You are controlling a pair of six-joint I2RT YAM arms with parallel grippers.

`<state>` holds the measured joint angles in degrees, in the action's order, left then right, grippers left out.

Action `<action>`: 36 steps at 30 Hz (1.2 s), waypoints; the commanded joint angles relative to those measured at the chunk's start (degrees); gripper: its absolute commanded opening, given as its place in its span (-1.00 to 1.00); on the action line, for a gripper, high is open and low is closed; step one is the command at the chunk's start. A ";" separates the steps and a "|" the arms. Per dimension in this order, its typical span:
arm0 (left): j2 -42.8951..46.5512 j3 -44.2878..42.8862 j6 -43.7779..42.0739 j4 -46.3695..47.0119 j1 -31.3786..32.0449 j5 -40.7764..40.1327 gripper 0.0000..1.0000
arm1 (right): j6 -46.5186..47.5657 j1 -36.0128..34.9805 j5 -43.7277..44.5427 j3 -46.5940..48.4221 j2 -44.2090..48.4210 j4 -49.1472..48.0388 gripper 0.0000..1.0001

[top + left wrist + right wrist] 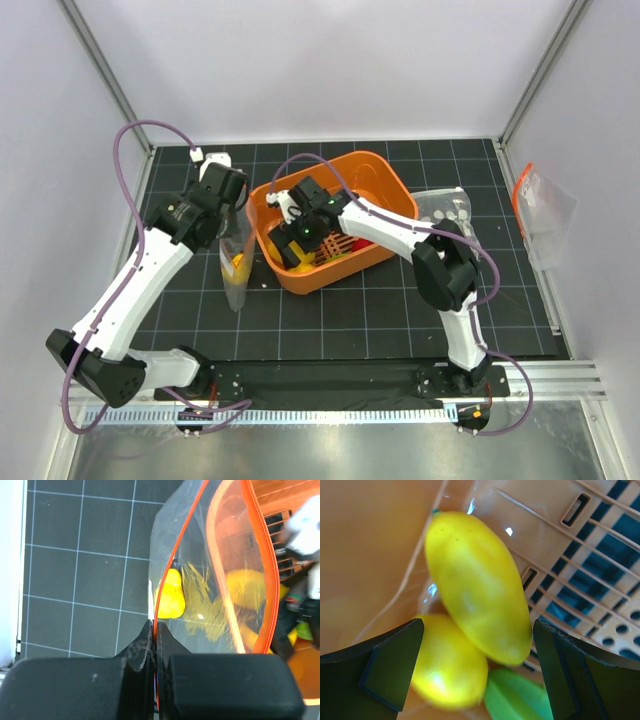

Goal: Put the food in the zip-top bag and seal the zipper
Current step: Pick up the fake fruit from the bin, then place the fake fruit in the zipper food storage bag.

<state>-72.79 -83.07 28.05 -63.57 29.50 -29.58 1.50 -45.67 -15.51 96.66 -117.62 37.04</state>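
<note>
Top external view shows the left end effector (233,212) closed on the upper edge of the zip-top bag (235,288). The bag is held upright just beside the left wall of the orange basket (392,172) on the dark gridded surface (330,320), with a yellow food piece (238,264) inside it. The right end effector (283,250) reaches down into the basket at its near-left corner. Left wrist view shows the two fingers (142,647) pressed together on the bag's edge, pinching the film right at the zipper (264,580). The zipper's orange-red strip bows open in a long oval, the yellow food piece sits low inside the clear pouch, and the basket shows through the plastic behind it. Right wrist view shows the fingers (385,665) spread wide apart and gripping nothing. Between them, on the basket's slatted floor against its wall, lie a long yellow fruit (477,585), a round yellow piece (452,667) partly under it and a green piece (517,700) at the lower edge. Whether either finger touches the fruit cannot be told.
</note>
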 commanded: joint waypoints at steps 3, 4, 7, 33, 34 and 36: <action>0.37 -2.98 -1.60 0.38 -0.40 1.11 -1.00 | 3.07 -0.47 6.45 1.60 -3.31 -3.46 0.99; 0.37 -2.98 -1.51 0.46 -0.40 1.37 -0.99 | 3.07 -0.47 6.98 1.69 -3.66 -4.07 0.98; 0.81 -2.80 -1.42 0.64 -0.40 1.98 -0.99 | 2.38 -0.47 8.21 2.13 -4.19 -5.22 0.89; 2.83 1.41 0.16 2.83 -0.40 6.20 -1.00 | -8.44 4.71 -0.05 4.05 12.68 -6.11 -0.48; 2.92 2.11 0.42 3.19 -0.40 6.90 -1.00 | -9.14 4.71 -0.92 5.45 13.64 -4.88 -0.49; 3.36 2.73 0.34 3.98 -0.40 7.52 -1.00 | -10.19 4.63 -2.93 6.52 14.44 -3.47 -0.50</action>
<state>-71.37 -81.19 28.10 -62.54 29.50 -24.29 -6.63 -40.10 -14.22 99.26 -107.55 30.94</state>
